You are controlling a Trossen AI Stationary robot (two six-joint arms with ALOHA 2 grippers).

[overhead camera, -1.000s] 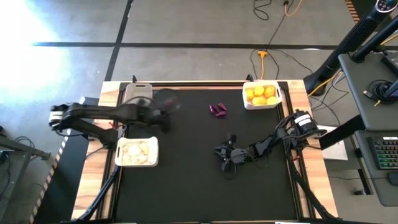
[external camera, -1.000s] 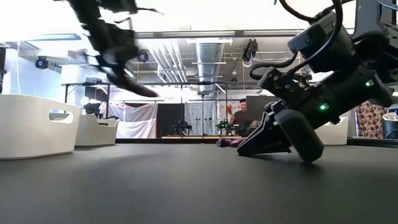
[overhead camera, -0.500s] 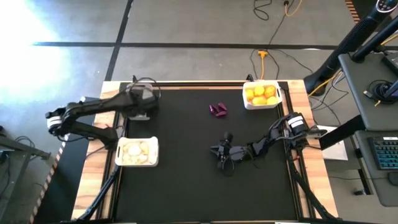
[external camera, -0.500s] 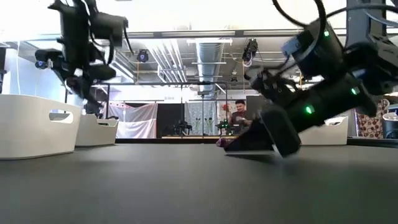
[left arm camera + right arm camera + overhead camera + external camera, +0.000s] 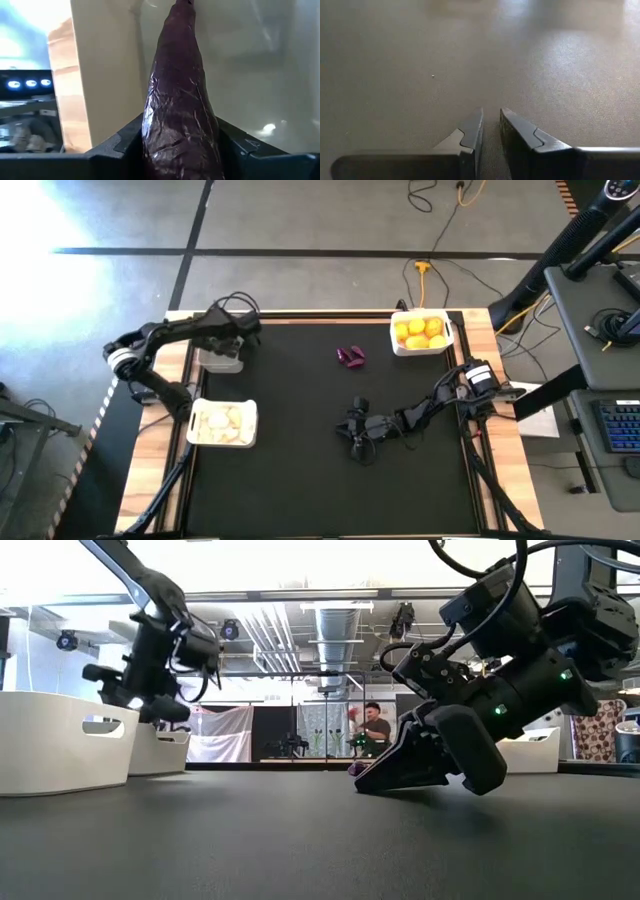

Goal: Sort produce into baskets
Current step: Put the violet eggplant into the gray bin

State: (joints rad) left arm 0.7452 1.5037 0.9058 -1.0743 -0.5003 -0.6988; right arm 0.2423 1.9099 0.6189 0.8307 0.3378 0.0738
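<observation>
On the black table point(image 5: 300, 470), the right gripper point(image 5: 356, 430) rests low at mid-table, its fingers point(image 5: 470, 131) nearly together and empty. The left gripper point(image 5: 232, 340) hangs over the greyish basket point(image 5: 218, 361), clamping a purple eggplant point(image 5: 181, 100); three more eggplant pieces lie near the citrus basket point(image 5: 397, 346).

On the table point(image 5: 300, 480), one basket point(image 5: 224, 356) sits at the far left corner, with the left gripper point(image 5: 228, 340) above it, its jaws clamped on an eggplant piece point(image 5: 181, 115). A second basket point(image 5: 222, 423) of bulbs point(image 5: 219, 420) lies along the left edge, nearer the front. The citrus basket point(image 5: 422, 334) occupies the far right corner; three eggplant pieces point(image 5: 350, 357) lie just left of it. The right gripper point(image 5: 355, 430) rests mid-table
</observation>
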